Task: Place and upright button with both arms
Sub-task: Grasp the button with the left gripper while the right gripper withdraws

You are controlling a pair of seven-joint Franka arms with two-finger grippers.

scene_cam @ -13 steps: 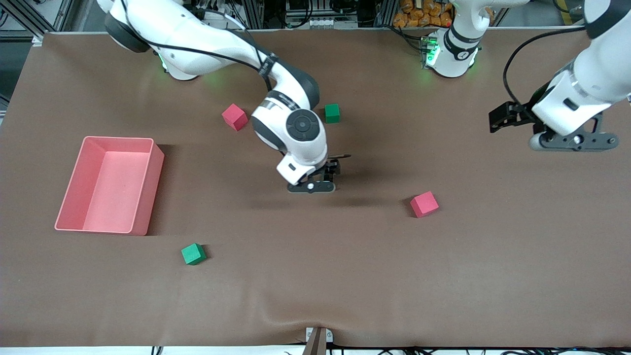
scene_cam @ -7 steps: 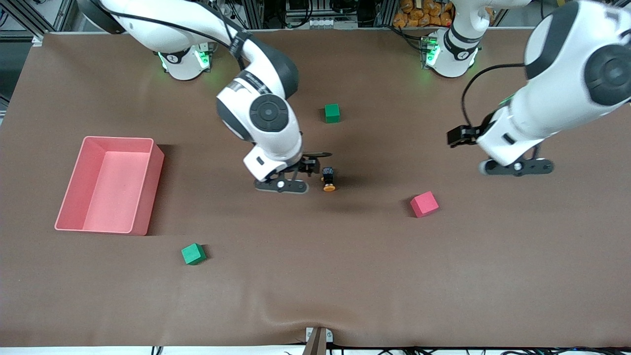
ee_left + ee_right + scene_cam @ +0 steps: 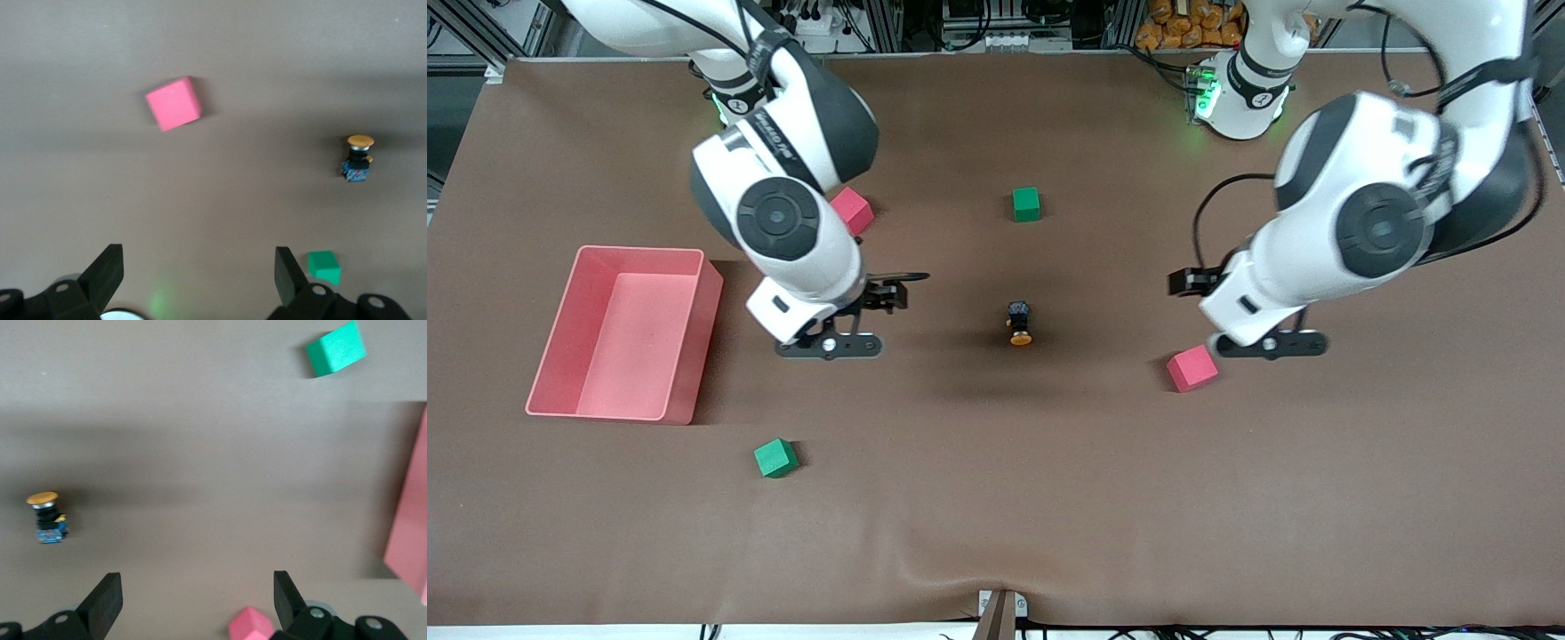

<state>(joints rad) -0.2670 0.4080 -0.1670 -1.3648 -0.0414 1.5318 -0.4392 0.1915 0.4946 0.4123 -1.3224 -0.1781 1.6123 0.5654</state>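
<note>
The button [image 3: 1019, 324] lies on its side in the middle of the table, its orange cap toward the front camera. It also shows in the left wrist view [image 3: 358, 160] and the right wrist view [image 3: 45, 518]. My right gripper [image 3: 829, 345] is open and empty over bare table between the button and the pink bin; its fingers [image 3: 107, 597] stand wide apart. My left gripper [image 3: 1267, 343] is open and empty over the table just beside a red cube [image 3: 1192, 368], toward the left arm's end; its fingers [image 3: 287, 273] stand wide apart.
A pink bin [image 3: 694, 329] stands toward the right arm's end. A second red cube [image 3: 851, 211] and a green cube [image 3: 1026, 204] lie farther from the front camera than the button. Another green cube [image 3: 775, 458] lies nearer to it.
The right gripper drew away from the button toward the pink bin. The left arm swung in toward the middle, to beside the red cube.
</note>
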